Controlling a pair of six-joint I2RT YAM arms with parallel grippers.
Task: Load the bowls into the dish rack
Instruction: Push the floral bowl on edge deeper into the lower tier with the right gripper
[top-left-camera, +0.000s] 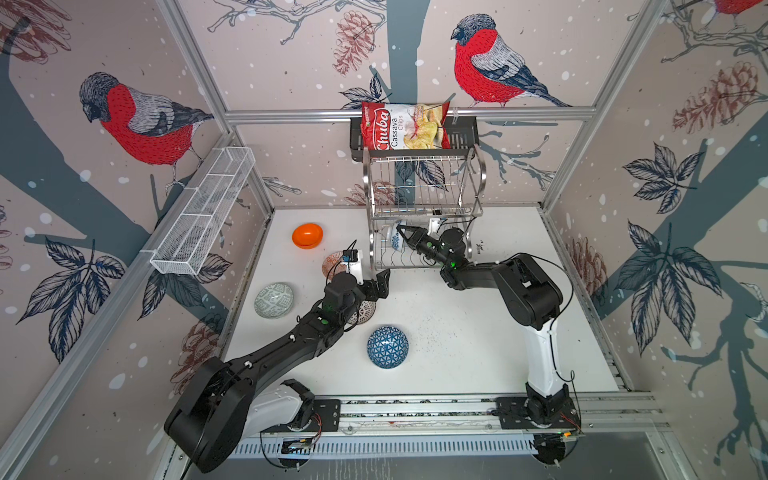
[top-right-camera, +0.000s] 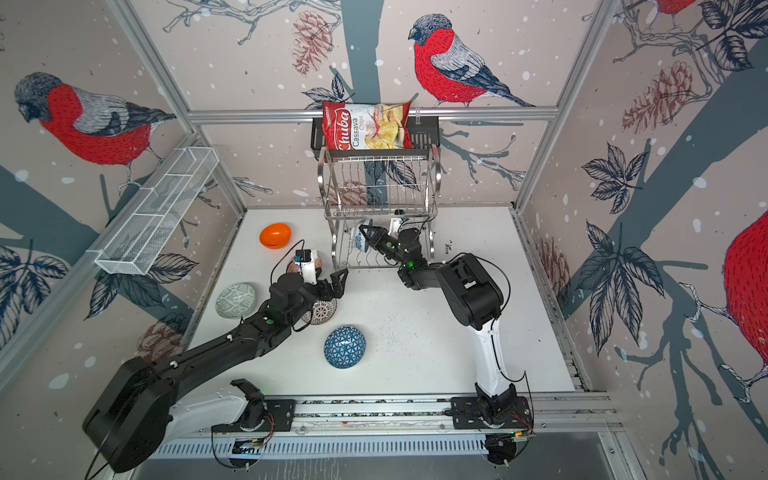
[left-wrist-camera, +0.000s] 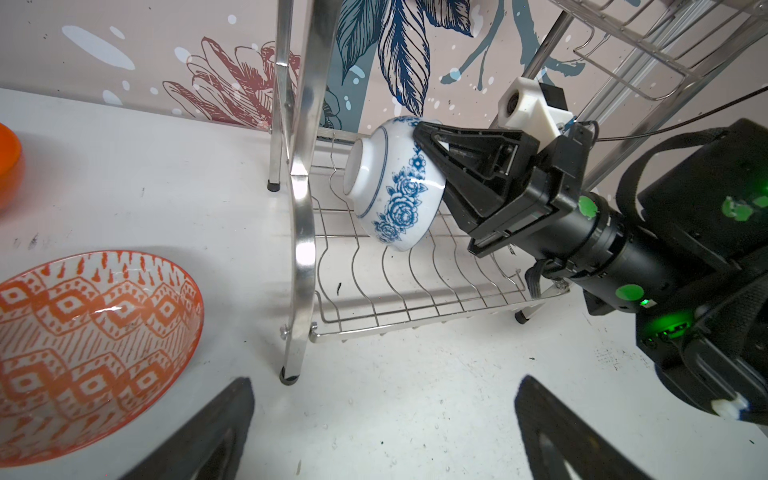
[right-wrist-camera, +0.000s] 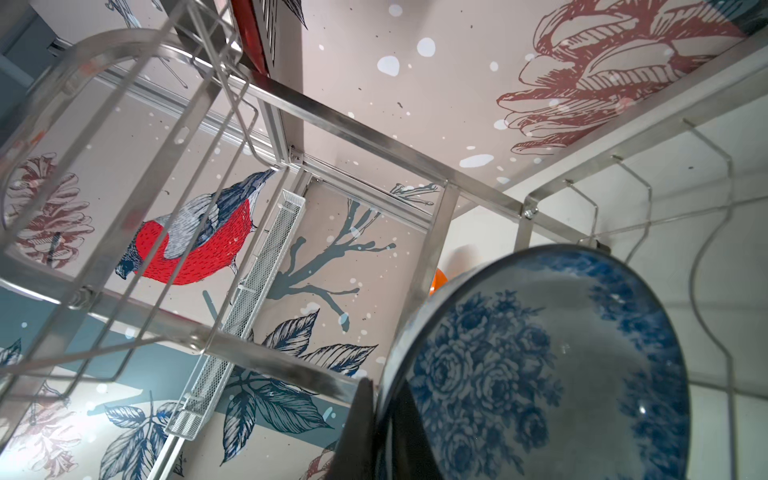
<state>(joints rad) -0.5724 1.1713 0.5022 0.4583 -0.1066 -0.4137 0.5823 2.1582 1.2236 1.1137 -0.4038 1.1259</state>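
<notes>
Clearance between bowl edge and slot wire is the relation the next move turns on. We find the right gripper (left-wrist-camera: 420, 137) closed on the rim of the blue-floral bowl (left-wrist-camera: 392, 195), with one finger outside the wall and the other hidden inside. The bowl stands on edge within the lower tier of the dish rack (left-wrist-camera: 301, 232), slightly tilted, its foot toward the end frame on the left arm's side and its mouth toward the gripper. Its axis thus runs along the rack's length, so the rim lies roughly parallel to the wavy slot wires beneath it. We judge that a straight lowering would seat it in a slot. Whether the lower edge already touches a wire we cannot tell. The left gripper (top-left-camera: 382, 282) hangs wide open and empty above the table, just in front of the rack's near corner, and is the farther of the two from the held bowl. Five bowls lie on the table on that side: the orange bowl (top-left-camera: 307, 235), red-white bowl (left-wrist-camera: 83, 324), grey-green bowl (top-left-camera: 274, 300), black-dotted bowl (top-left-camera: 362, 312) partly under the left arm, and blue triangle bowl (top-left-camera: 387, 347).
</notes>
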